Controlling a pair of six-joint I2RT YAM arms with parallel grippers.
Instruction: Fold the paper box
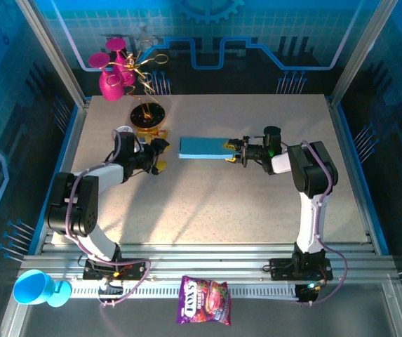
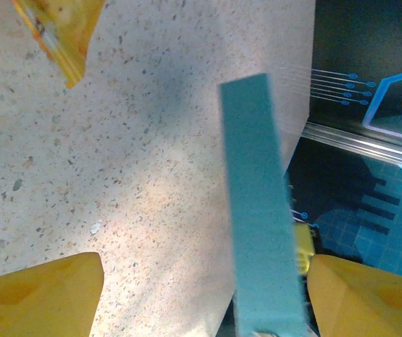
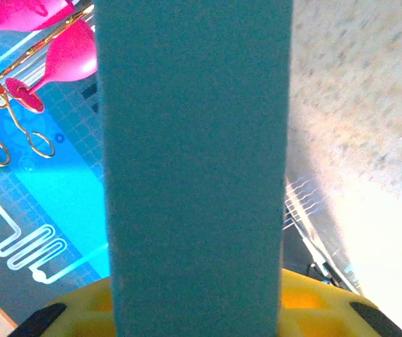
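The paper box [image 1: 201, 147], a flat, closed rectangle of thin light-blue cardboard, hangs over the middle of the speckled grey-beige table [image 1: 257, 210], its long side running left to right. It does not rest on the surface but hangs above it. The right gripper [image 1: 229, 151] reaches in from the right and is clamped on the box's right end. In the right wrist view the blue cardboard [image 3: 193, 161] runs straight out from between the yellow fingers [image 3: 81, 312]. The left gripper [image 1: 162, 156] stands just beside the box's left end with its jaws spread apart and nothing in them. In the left wrist view the yellow fingers [image 2: 39, 295] sit wide at the lower corners, with the box [image 2: 260, 210] closer to the one on the right of the view. Behind the left arm, at the table's far left, pink plastic goblets [image 1: 113, 67] hang on a gold wire rack [image 1: 148, 116]. On the near rail lie a light-blue plastic cup [image 1: 36, 288] and a purple snack bag [image 1: 204, 300].
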